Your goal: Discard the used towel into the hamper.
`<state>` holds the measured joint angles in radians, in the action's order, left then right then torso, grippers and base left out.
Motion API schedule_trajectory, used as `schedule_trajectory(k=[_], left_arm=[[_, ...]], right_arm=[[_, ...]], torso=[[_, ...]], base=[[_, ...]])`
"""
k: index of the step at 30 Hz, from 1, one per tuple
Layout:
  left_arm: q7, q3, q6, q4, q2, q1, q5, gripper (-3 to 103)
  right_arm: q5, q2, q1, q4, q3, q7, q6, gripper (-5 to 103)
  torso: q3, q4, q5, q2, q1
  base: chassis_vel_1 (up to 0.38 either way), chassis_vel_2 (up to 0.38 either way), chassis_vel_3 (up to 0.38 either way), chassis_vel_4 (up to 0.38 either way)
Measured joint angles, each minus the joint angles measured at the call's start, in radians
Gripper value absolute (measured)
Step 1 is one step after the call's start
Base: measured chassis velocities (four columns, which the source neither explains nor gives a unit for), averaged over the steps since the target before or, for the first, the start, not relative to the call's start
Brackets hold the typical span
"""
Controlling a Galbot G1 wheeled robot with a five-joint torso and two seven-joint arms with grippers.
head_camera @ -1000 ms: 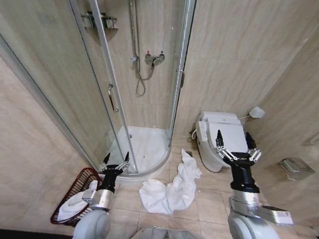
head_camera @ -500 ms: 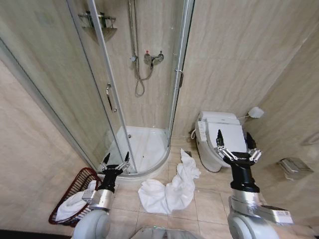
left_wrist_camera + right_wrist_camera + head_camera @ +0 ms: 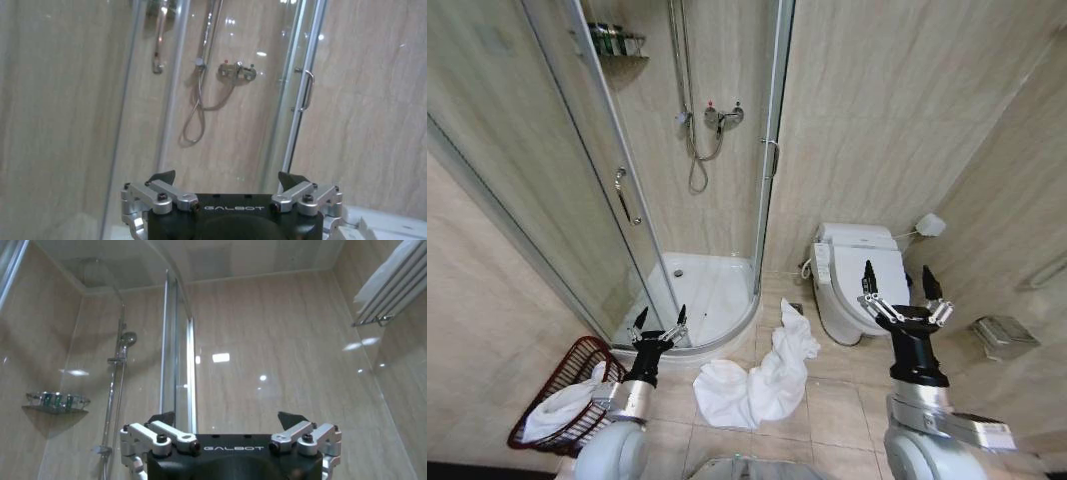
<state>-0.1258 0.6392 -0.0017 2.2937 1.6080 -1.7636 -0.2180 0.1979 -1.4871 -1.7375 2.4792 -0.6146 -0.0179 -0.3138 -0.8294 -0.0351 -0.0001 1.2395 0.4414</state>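
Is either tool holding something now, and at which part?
Nothing is held. The left tool and the right tool are both open; the towel lies on the floor.

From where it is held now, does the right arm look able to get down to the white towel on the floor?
Probably yes. The right tool is held up, open and empty, above bare tiles beside the toilet. The towel lies in the open on the floor, with nothing between them.

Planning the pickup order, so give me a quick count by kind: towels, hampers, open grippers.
Towels: 2, one on the floor, one in the hamper
Hampers: 1
Open grippers: 2, left gripper and right gripper, both empty and raised
Total: 5
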Motion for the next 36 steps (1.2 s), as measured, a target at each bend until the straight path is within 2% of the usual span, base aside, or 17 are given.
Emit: schedule_trajectory(k=[22, 25, 28, 36], left_arm=[[0.000, 0.000, 0.000, 0.000, 0.001, 0.000, 0.000, 100], [0.000, 0.000, 0.000, 0.000, 0.001, 0.000, 0.000, 100], [0.000, 0.000, 0.000, 0.000, 0.000, 0.000, 0.000, 100], [0.000, 0.000, 0.000, 0.000, 0.000, 0.000, 0.000, 100]], right_arm=[[-0.009, 0.002, 0.010, -0.016, -0.004, -0.014, -0.008, 100], [-0.009, 0.004, 0.012, -0.034, -0.003, -0.029, 0.011, 100], [0.004, 0.004, 0.008, -0.047, 0.002, -0.057, 0.044, 100], [0.047, 0.014, 0.006, -0.069, 0.002, -0.069, 0.092, 100]], torso=[[0.000, 0.0000, 0.0003, 0.000, 0.000], [0.000, -0.0005, 0.0002, 0.000, 0.000], [0.004, 0.0005, -0.0005, -0.007, -0.004], [0.013, 0.0004, -0.0001, -0.025, -0.012]], base=[[-0.177, -0.172, 0.180, 0.155], [0.020, -0.051, 0.060, 0.023], [0.057, 0.014, -0.044, -0.006], [0.025, 0.026, -0.038, -0.028]])
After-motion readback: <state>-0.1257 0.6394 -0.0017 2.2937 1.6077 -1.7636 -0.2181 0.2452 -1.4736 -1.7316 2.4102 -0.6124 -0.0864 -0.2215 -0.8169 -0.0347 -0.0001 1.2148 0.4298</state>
